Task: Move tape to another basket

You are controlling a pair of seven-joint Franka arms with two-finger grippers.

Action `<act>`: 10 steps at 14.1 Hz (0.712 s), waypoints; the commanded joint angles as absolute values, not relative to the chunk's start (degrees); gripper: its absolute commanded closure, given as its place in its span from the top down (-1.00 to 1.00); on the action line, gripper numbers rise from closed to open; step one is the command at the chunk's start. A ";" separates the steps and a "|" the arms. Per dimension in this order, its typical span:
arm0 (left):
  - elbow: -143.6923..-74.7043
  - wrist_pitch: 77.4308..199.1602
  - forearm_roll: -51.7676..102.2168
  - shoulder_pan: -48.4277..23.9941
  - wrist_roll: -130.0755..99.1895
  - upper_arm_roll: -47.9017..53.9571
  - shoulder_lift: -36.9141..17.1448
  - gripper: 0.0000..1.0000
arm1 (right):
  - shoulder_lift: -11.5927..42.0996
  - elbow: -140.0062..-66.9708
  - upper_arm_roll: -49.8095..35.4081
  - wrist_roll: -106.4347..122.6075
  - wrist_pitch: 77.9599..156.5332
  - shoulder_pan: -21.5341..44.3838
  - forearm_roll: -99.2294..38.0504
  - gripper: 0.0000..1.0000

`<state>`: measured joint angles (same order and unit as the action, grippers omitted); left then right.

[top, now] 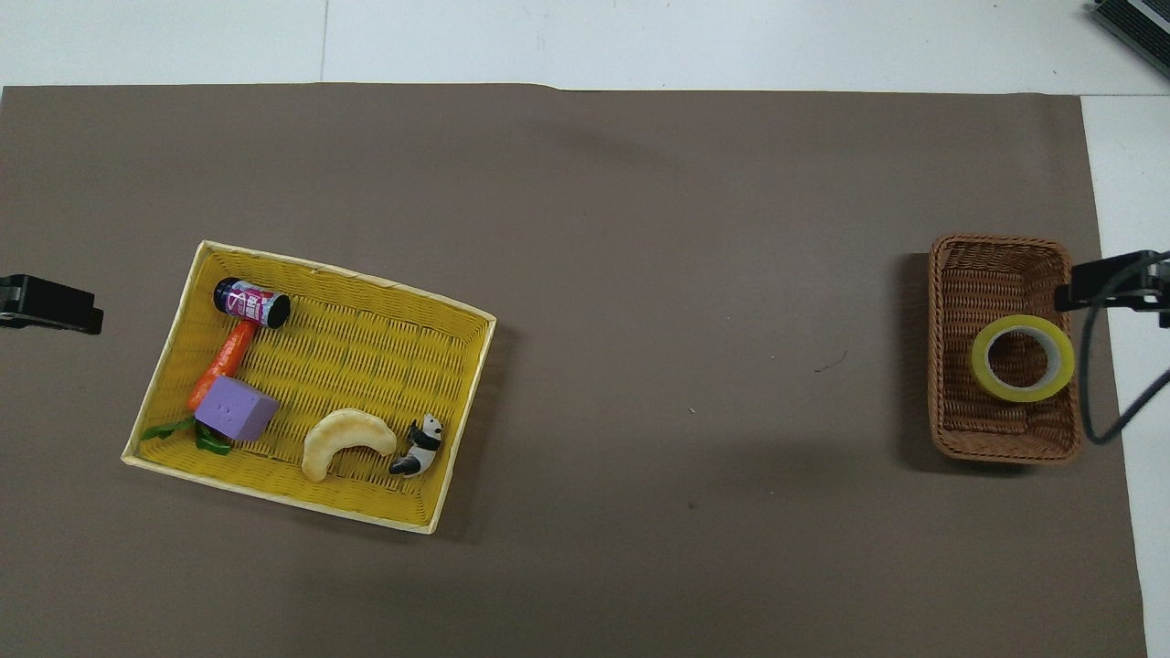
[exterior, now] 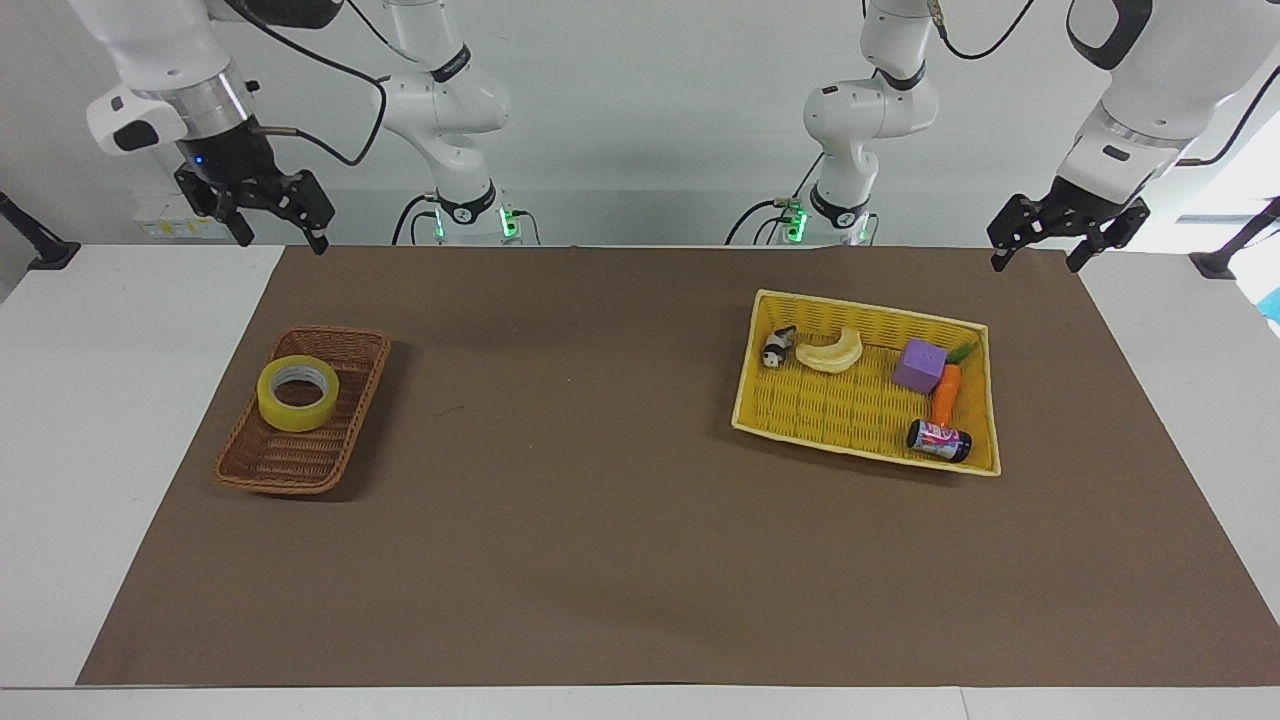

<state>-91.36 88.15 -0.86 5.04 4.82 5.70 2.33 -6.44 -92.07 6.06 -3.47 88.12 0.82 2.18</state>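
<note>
The yellow tape roll [exterior: 298,393] lies flat in the small brown wicker basket [exterior: 275,462] at the right arm's end of the table. It also shows in the overhead view [top: 1022,358], inside that basket [top: 996,265]. My right gripper [exterior: 282,240] is open and empty. It hangs high by the middle of the mat's side edge, well clear of the basket. My left gripper [exterior: 1035,264] is open and empty, waiting by the middle of the mat's side edge at the left arm's end.
A larger yellow basket [exterior: 860,310] toward the left arm's end holds a banana [exterior: 832,352], a panda figure [exterior: 776,349], a purple block [exterior: 920,366], a carrot [exterior: 945,392] and a small can [exterior: 938,441]. A brown mat [exterior: 600,500] covers the table.
</note>
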 commanded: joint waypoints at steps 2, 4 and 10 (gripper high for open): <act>-90.53 87.54 -0.70 5.45 4.39 5.89 2.37 1.00 | -8.44 -97.11 5.36 -3.26 88.95 0.88 3.96 1.00; -90.53 87.54 -0.70 5.36 4.39 5.89 2.37 1.00 | -7.48 -95.90 4.57 -3.43 89.82 0.88 3.34 1.00; -90.53 87.54 -0.70 5.45 4.39 5.89 2.37 1.00 | -3.68 -89.73 4.57 -5.53 84.81 0.79 1.76 1.00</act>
